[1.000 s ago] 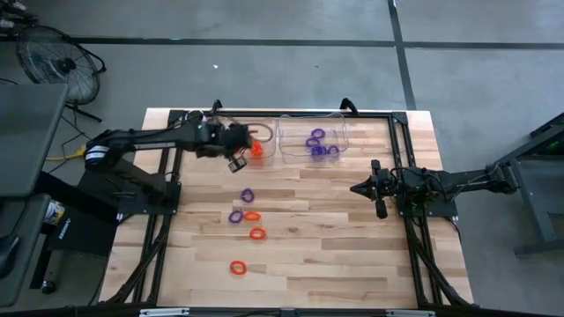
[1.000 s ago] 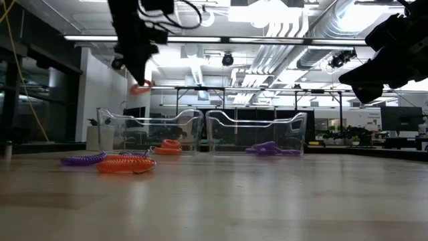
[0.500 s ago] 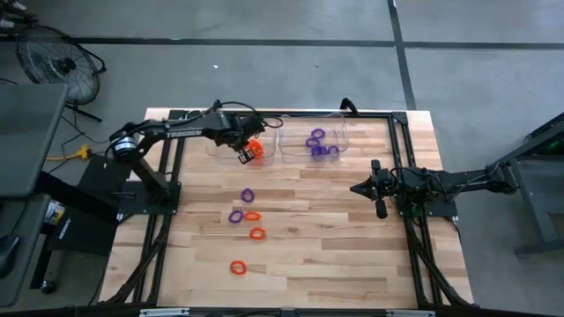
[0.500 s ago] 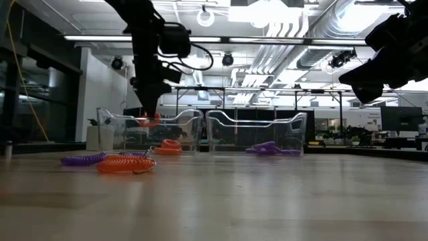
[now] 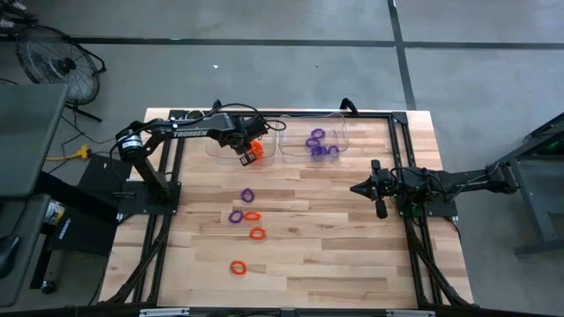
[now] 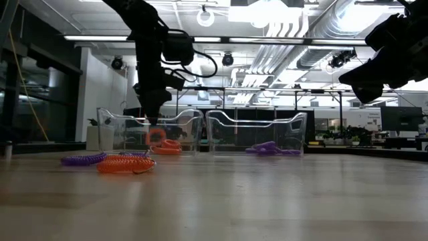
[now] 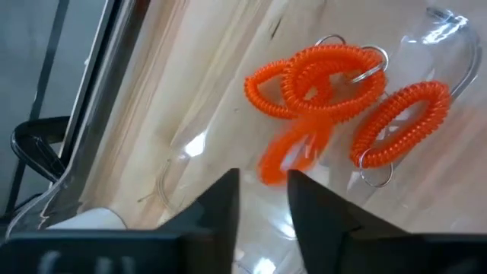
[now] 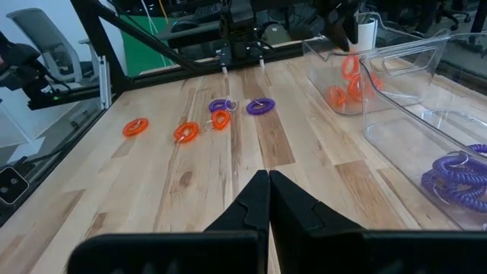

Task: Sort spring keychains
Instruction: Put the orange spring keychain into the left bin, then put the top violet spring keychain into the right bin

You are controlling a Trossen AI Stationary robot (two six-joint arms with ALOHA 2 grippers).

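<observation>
My left gripper [image 5: 246, 152] [image 7: 262, 194] hangs open over the left clear bin [image 5: 216, 146] [image 6: 112, 128]. A blurred orange spring keychain [image 7: 293, 152] [image 6: 155, 136] is just below its fingertips inside the bin, apart from them. Three more orange keychains [image 7: 335, 72] lie on the bin floor. The right clear bin [image 5: 343, 132] holds several purple keychains [image 5: 319, 145]. Loose on the table are two purple keychains [image 5: 248, 195] [image 5: 235, 216] and three orange ones [image 5: 252, 216] [image 5: 257, 233] [image 5: 237, 267]. My right gripper [image 5: 356, 187] [image 8: 268, 183] waits shut at the table's right side.
The two clear bins stand side by side at the table's far edge. A black frame [image 5: 401, 158] runs around the table top. Bare wood lies between the loose keychains and the right arm, and along the near edge.
My left gripper moved slightly right over the left bin, then went down into it, carrying an orange keychain. That keychain has left the fingers and now sits lower in the bin, blurred. The right arm kept still.
</observation>
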